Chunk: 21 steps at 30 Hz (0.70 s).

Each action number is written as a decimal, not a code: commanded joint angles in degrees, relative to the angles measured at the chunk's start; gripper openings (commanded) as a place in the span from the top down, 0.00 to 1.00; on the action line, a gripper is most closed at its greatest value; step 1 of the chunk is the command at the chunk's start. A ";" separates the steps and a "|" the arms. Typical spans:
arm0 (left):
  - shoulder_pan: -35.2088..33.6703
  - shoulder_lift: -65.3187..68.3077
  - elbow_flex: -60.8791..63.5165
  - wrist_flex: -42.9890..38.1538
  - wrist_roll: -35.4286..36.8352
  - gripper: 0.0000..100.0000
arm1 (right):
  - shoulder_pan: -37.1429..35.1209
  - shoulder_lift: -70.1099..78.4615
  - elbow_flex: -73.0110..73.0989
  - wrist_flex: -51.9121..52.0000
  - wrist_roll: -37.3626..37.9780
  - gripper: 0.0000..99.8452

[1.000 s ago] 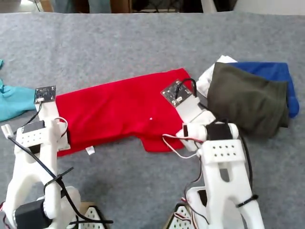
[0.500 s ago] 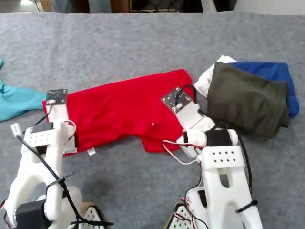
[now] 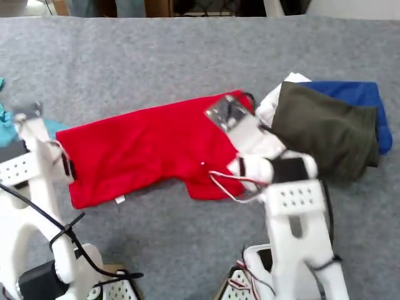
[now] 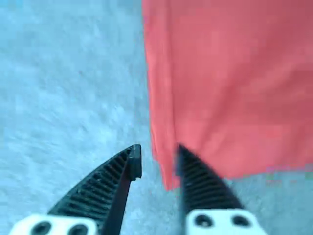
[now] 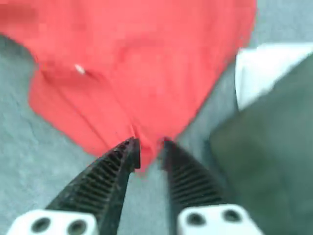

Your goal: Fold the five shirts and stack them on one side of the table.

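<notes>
A red shirt (image 3: 144, 147) lies spread flat across the middle of the grey table. My left arm (image 3: 28, 169) stands at its left end. My left gripper (image 4: 156, 159) is open above the near-left corner of the red shirt (image 4: 230, 83), holding nothing. My right arm (image 3: 287, 187) stands at the shirt's right end. My right gripper (image 5: 149, 149) is open by a narrow gap over the edge of the red shirt (image 5: 137, 54). At the right is a stack with a dark olive shirt (image 3: 322, 128) on top, over a blue shirt (image 3: 356, 94) and a white one (image 3: 275, 100).
A teal shirt (image 3: 5, 122) lies crumpled at the table's left edge, behind my left arm. The olive shirt (image 5: 264, 142) and white shirt (image 5: 269, 63) sit close beside my right gripper. Bare grey table (image 3: 156, 56) stretches behind the red shirt.
My left arm has swung left and lifted off the shirt's left edge. My right gripper has moved toward the shirt's far right corner. The red shirt has barely shifted.
</notes>
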 commanded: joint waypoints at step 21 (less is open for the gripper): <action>5.58 14.59 14.55 -49.67 15.56 0.97 | -14.77 48.22 -26.42 -0.44 -11.08 0.98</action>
